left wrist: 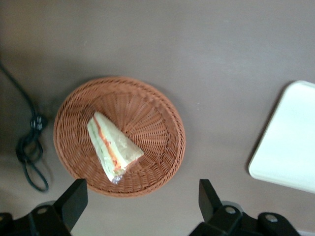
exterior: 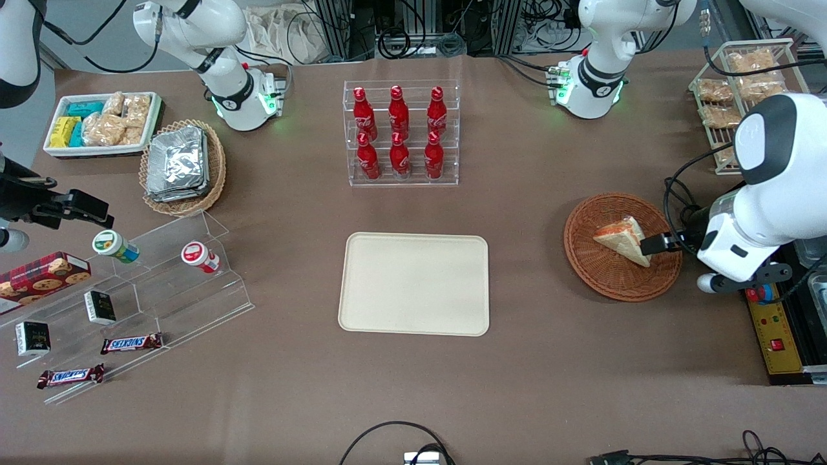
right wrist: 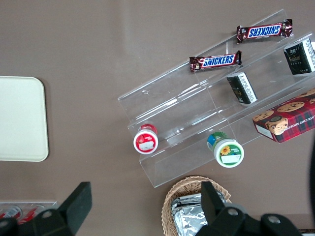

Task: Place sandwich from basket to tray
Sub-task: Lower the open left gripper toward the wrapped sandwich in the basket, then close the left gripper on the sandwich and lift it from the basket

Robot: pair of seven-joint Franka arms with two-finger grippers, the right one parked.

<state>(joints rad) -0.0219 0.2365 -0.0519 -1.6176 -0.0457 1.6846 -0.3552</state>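
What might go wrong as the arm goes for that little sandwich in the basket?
The sandwich lies tilted across the shallow basket, so the open gripper, hovering above the basket's rim, might close on its sloped faces and squash it or let it slip. The light wicker basket could also be nudged or dragged along. The tray stands well apart, so a weak grip may drop the sandwich on the way.

Showing only two rounded corners of the tray [left wrist: 290, 142] in the left wrist view, the rest running off the picture's edge. Cropping the gripper [left wrist: 141, 186] at its body, with fingers spread wide, hovering over the rim of the basket [left wrist: 162, 113]. Covering one corner of the sandwich [exterior: 623, 240] with a dark finger [exterior: 658, 244] in the front view. Hiding part of the pastry rack [exterior: 717, 97] under the arm's white casing [exterior: 775, 142]. Cutting the cookie box [exterior: 39, 278] at the picture's edge.
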